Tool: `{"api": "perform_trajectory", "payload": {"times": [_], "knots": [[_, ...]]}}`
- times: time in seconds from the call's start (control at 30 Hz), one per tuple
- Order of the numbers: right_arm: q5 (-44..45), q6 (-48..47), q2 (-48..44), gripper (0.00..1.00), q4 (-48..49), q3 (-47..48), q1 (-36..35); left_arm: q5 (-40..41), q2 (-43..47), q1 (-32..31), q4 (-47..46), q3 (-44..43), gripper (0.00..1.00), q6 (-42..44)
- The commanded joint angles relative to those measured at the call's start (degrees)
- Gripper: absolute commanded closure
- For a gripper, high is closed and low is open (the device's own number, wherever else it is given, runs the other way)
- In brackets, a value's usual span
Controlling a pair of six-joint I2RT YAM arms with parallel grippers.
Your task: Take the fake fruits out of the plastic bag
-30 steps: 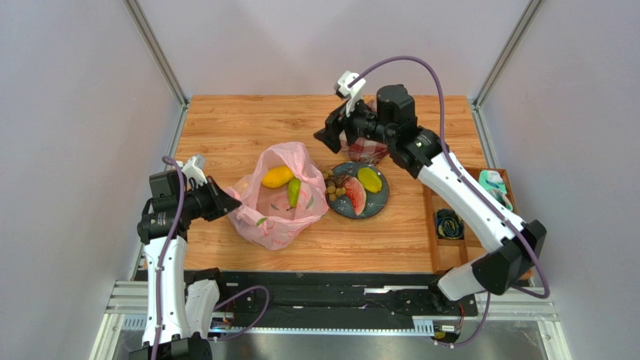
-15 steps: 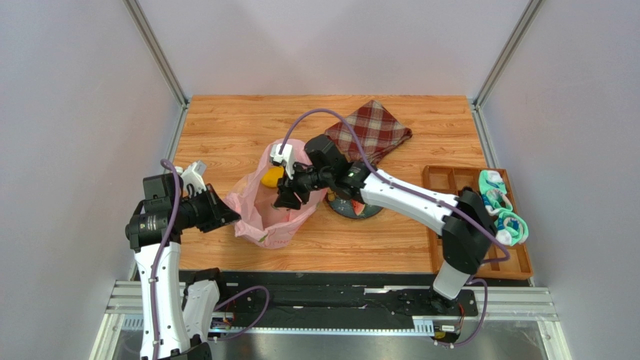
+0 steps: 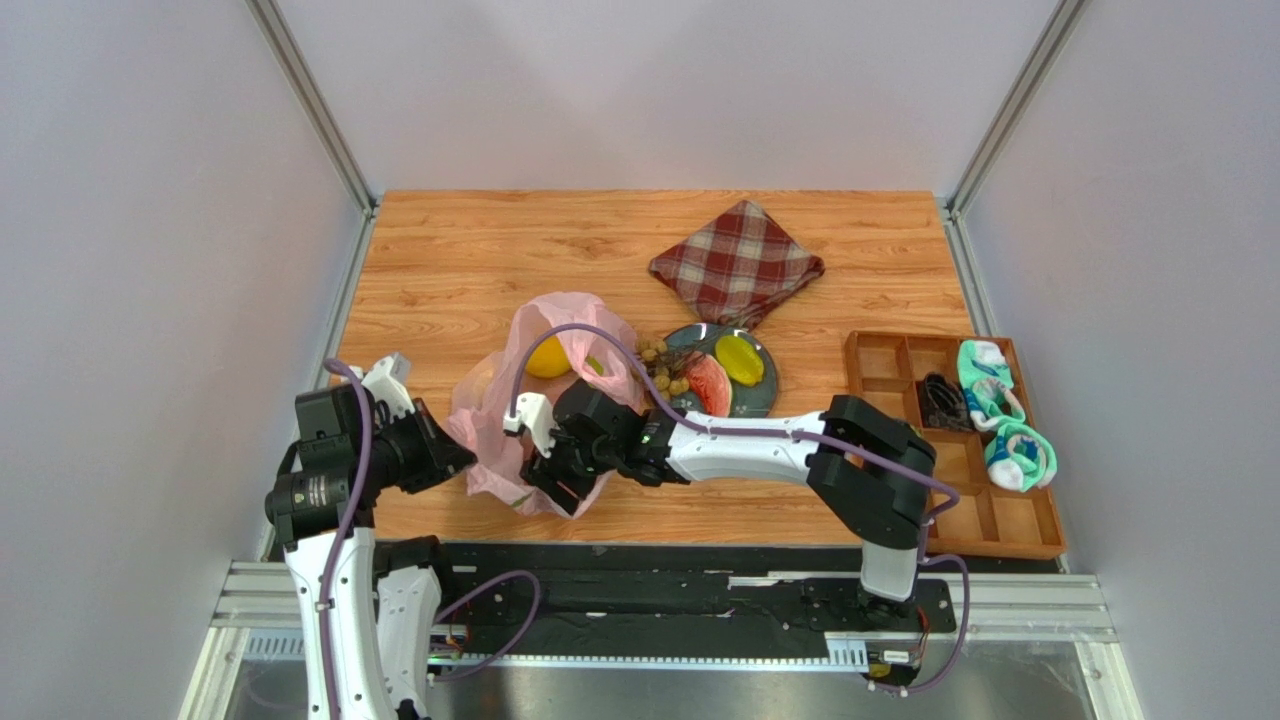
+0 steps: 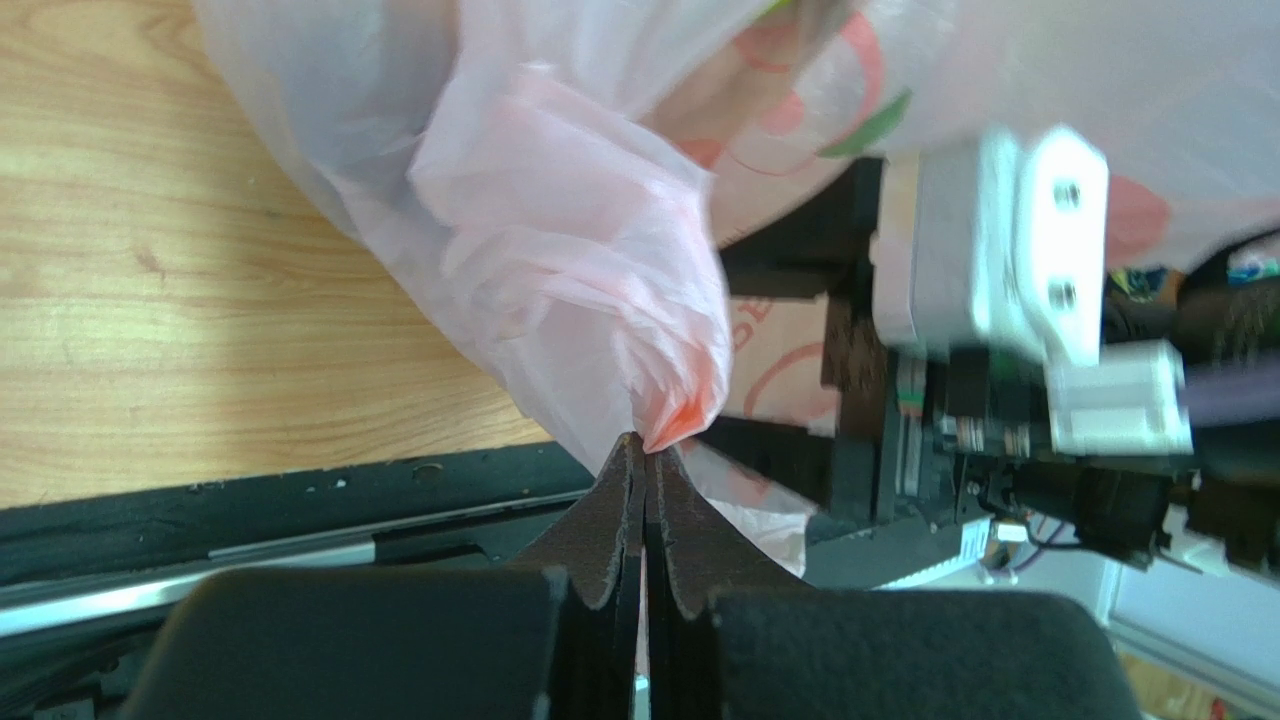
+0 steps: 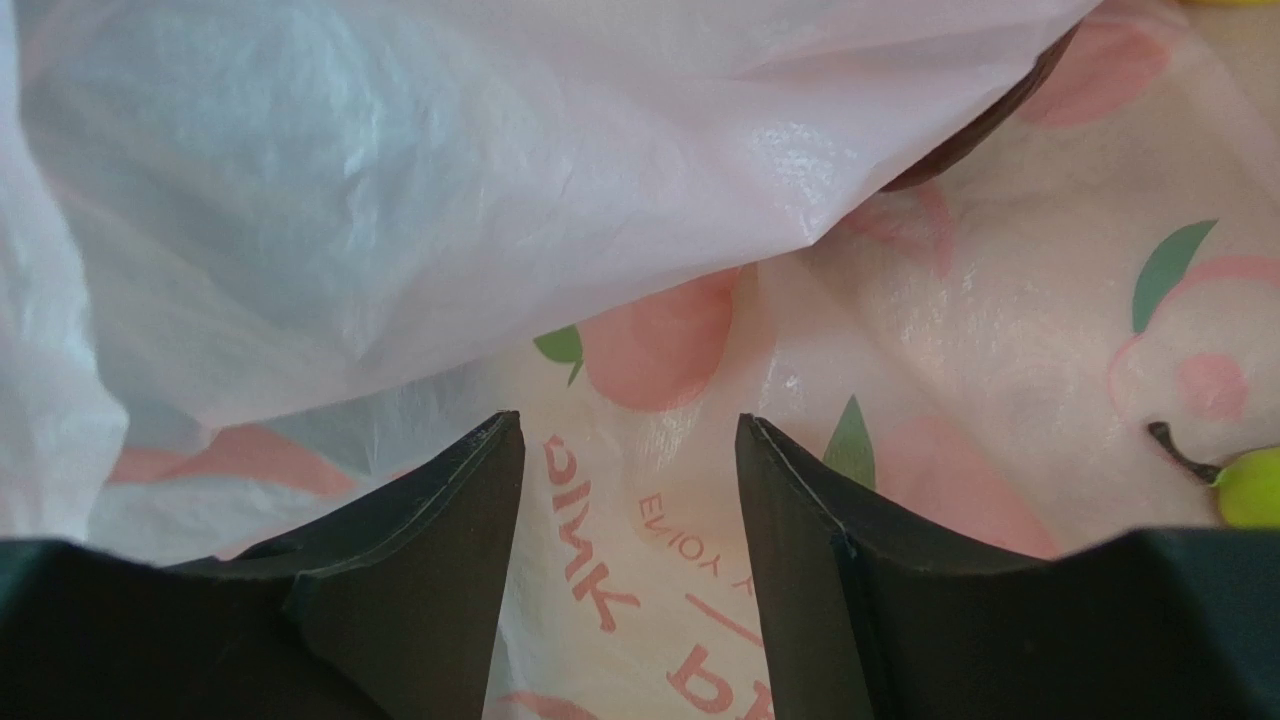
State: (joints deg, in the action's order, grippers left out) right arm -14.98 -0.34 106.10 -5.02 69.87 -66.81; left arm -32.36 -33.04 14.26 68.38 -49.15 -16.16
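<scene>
- One plastic bag (image 3: pixel 489 413): thin, crinkly, see-through pink film printed with peaches and green leaves. It lies slumped on the wood-grain counter (image 3: pixel 451 248), just left of the plate.
- Two fruits show in the bag's open top, both glossy plastic: a rounded yellow one (image 3: pixel 549 357) and a green one (image 5: pixel 1250 488).
- One round dark plate (image 3: pixel 763 387) carries three fruits: a long yellow one (image 3: pixel 738 357), a pink-red slice (image 3: pixel 706 386) and a brownish bunch of grapes (image 3: pixel 666 372).
- Left jaws: pressed together on a gathered pinch of the bag's left edge.
- Right jaws: apart, low over the printed film at the bag's near side, gripping nothing.
- One folded red plaid cloth (image 3: pixel 736 263).
- One wooden tray (image 3: pixel 899 363) with compartments holds two teal rolled socks (image 3: pixel 1022 450) and one dark bundle (image 3: pixel 942 402).
</scene>
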Motion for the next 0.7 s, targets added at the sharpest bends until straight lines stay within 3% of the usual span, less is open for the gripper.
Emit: {"api": "perform_trajectory", "payload": {"times": [0.0, 0.2, 0.33, 0.47, 0.53, 0.67], "knots": [[2.2, 0.0, 0.3, 0.39, 2.6, -1.9, 1.2, 2.5, -0.4, 1.1, -1.8, 0.3, 1.0, -1.4], [13.4, -1.2, 0.4, 0.3, 4.5, 2.6, 1.8, 3.3, -1.1, 1.2, -1.4, 0.3, 1.0, -1.7], [14.8, 2.0, 3.7, 0.25, 4.5, 7.8, 3.0, -2.4, -1.1, 1.1, -1.3, 1.3, 1.0, -1.1], [25.1, 7.5, 6.2, 0.1, 3.5, 12.1, 3.2, -6.5, -2.1, 1.2, -0.2, -0.8, 1.0, 1.9], [23.6, 7.7, 6.7, 0.09, 3.4, 12.8, 3.6, -10.3, -2.1, 1.1, 0.4, -2.9, 1.0, 3.4], [11.7, 8.2, 10.3, 0.04, 4.5, 15.2, 3.9, -12.5, -2.2, 1.1, 0.7, -4.0, 1.0, 4.9]]}}
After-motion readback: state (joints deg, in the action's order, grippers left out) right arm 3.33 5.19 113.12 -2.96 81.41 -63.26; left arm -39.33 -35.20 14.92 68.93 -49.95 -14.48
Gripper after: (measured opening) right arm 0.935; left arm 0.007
